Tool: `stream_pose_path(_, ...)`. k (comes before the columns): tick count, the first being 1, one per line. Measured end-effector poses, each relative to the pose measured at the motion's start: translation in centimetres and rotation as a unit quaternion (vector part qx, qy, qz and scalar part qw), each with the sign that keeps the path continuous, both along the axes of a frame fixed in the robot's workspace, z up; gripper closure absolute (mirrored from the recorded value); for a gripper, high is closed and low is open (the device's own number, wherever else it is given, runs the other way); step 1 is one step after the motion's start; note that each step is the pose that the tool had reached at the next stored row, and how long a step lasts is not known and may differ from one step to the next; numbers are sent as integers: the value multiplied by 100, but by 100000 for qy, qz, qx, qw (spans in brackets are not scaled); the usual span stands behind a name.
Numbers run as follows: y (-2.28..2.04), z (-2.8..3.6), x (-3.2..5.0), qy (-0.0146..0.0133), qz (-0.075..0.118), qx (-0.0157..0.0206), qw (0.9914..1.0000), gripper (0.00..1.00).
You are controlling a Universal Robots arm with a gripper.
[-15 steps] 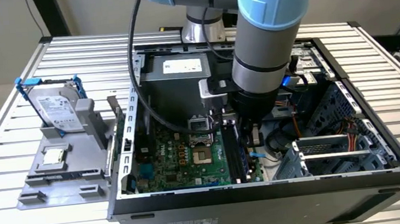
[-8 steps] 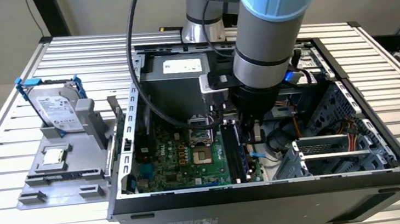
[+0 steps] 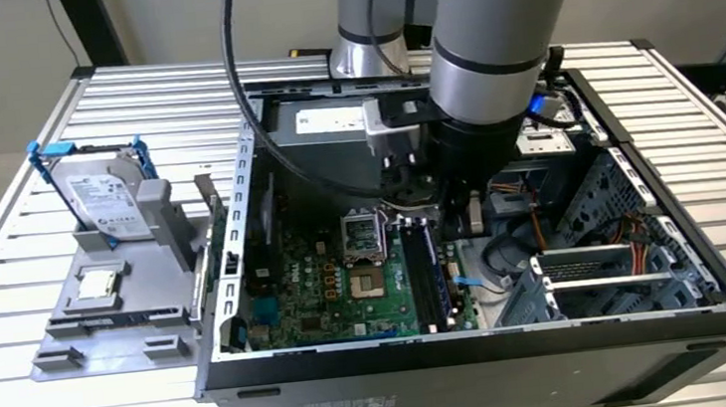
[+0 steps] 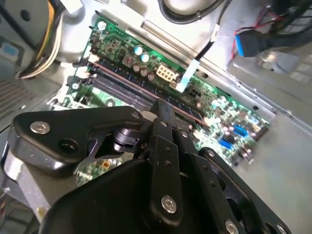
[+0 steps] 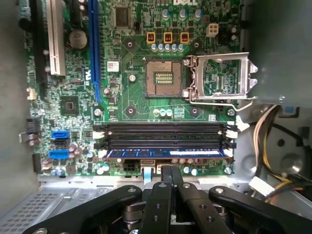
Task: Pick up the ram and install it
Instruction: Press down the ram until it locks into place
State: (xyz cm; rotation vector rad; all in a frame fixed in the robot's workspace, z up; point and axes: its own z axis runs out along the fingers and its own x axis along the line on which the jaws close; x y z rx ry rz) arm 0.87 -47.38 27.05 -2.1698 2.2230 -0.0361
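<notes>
Exterior view: my grey arm reaches down into the open black computer case (image 3: 484,352) on the slatted metal table (image 3: 24,286), the hand (image 3: 437,199) low over the green motherboard (image 3: 331,287).

Second wrist view: the black linkage hand (image 4: 163,108) sits just above the memory slots (image 4: 122,80).

First wrist view: the thin bluish ram stick (image 5: 165,153) lies seated in the slot nearest the hand (image 5: 168,169). Fingers look drawn together, holding nothing.
</notes>
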Motion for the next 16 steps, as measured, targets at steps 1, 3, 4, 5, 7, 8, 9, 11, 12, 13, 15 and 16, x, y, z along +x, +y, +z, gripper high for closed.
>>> stream_pose_path(1,0,44,0,0,0,-7,100000,100)
stream_pose_path(3,0,136,0,2,3,-5,100000,100)
stream_pose_path(4,0,181,0,1,1,-4,100000,100)
stream_pose_path(5,0,226,0,0,0,-2,100000,100)
stream_pose_path(7,0,294,0,2,3,-12,100000,100)
stream_pose_path(8,0,299,0,-4,1,8,100000,100)
stream_pose_path(9,0,299,0,7,3,12,100000,100)
stream_pose_path(11,0,304,0,39,-1,6,100000,100)
stream_pose_path(12,0,306,0,58,0,-3,100000,100)
stream_pose_path(13,0,307,0,69,-1,3,100000,100)
stream_pose_path(15,0,311,0,100,0,-2,100000,100)
stream_pose_path(16,0,313,0,115,1,-1,100000,100)
